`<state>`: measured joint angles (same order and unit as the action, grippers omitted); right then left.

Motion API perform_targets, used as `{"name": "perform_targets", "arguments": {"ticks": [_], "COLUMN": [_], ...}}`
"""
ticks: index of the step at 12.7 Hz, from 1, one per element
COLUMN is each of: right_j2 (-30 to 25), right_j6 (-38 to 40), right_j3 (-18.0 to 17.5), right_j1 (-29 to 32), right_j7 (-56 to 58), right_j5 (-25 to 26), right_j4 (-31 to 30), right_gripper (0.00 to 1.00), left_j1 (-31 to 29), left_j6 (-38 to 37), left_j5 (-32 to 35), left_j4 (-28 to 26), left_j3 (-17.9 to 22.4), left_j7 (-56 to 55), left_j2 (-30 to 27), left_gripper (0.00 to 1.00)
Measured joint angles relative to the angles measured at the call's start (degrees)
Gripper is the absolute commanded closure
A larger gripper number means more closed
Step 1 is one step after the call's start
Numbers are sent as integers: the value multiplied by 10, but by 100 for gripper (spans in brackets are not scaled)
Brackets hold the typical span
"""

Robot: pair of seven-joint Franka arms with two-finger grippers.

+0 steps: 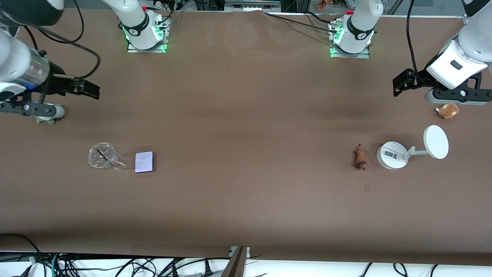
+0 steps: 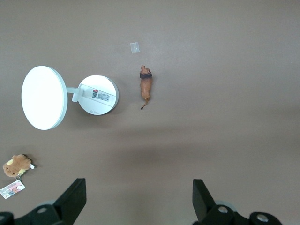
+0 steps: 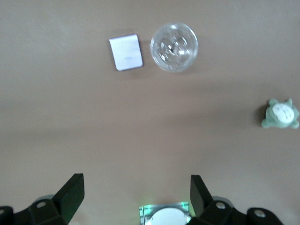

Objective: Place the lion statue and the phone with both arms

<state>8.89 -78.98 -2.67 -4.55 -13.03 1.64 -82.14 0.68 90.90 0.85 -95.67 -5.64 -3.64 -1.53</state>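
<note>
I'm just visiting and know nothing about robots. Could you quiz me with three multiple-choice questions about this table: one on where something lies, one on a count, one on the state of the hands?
1. What lies right beside the phone?
A. a clear glass cup
B. a brown plush
C. a white stand

2. How many soft plush toys are there?
A. none
B. two
C. five

3. How are the two hands?
A. both shut on things
B. one holds the phone
C. both open and empty

Answers:
1. A: cup and phone lie side by side toward the right arm's end.
2. B: a brown plush under the left hand and a grey-green plush in the right wrist view.
3. C: the left hand and right hand show spread fingers with nothing between them; the lion statue lies untouched beside the white stand.
</note>
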Motion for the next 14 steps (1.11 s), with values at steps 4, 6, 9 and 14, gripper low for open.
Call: {"name": "perform_targets", "arguments": {"ticks": [4, 6, 9, 14], "right_j2": [3, 3, -1, -84], "right_j6": [7, 23, 33, -37], "right_j3": [3, 5, 34, 41], "right_j1": [-1, -1, 2, 27], "right_j7": [4, 30, 91, 108], "right_j5": [-5, -5, -5, -5], "right_j4": [-3, -3, -6, -100], "right_gripper": [0, 0, 0, 0], "left_j1": [0, 0, 1, 1], "left_j6": [0, 0, 0, 0], "left_j5": [0, 0, 0, 0], "left_j4": [1, 1, 1, 2], "left_j3": [0, -1, -8, -8], "left_j7": [0, 0, 0, 0], "left_j2": [0, 0, 1, 2], "left_gripper": [0, 0, 0, 0]}}
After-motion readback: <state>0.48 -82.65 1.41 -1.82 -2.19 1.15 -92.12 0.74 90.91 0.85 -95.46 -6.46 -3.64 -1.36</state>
